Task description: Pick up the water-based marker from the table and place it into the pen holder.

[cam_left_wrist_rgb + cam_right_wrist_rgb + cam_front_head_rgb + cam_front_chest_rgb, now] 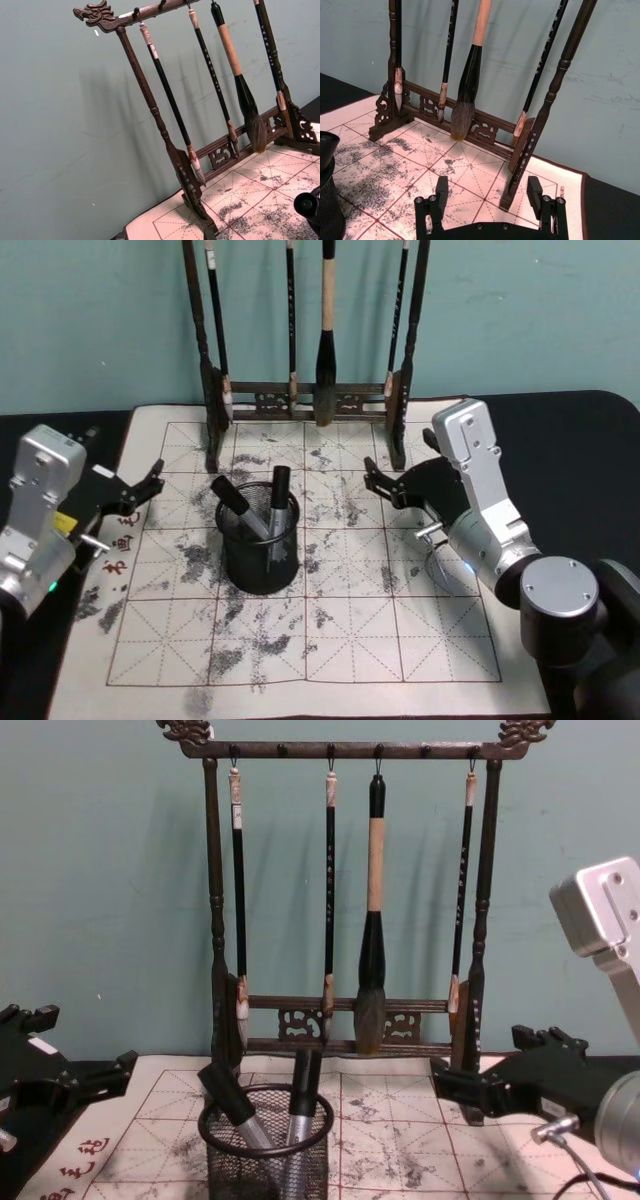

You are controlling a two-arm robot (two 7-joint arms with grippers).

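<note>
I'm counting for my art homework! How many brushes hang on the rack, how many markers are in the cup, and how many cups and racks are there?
Hanging brushes: 4
Markers in the pen holder: 2
Pen holder: 1
Brush rack: 1
Total: 8

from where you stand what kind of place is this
Likely a calligraphy practice desk set up for a robot: a wooden brush rack hung with brushes, an ink-stained grid practice mat, and a mesh pen holder holding markers.
</note>
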